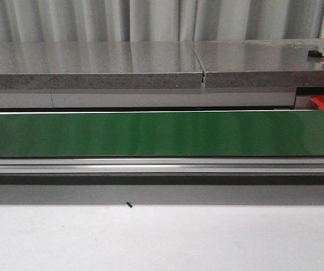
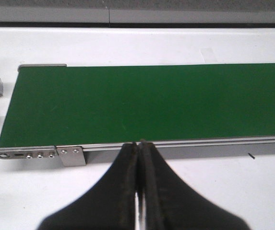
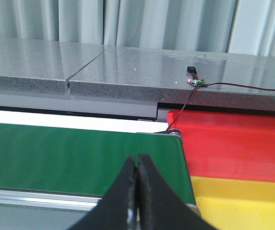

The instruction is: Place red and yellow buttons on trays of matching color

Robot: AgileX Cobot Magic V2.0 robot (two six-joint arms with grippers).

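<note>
Red tray: nothing visible inside
Yellow tray: nothing visible inside
Left gripper: pressed together
Right gripper: pressed together

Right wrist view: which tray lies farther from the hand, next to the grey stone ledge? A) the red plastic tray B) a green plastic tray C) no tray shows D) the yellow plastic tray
A: the red plastic tray sits against the grey stone ledge, beyond the yellow plastic tray, which lies nearer the shut right hand, at the end of the green conveyor belt.
</note>
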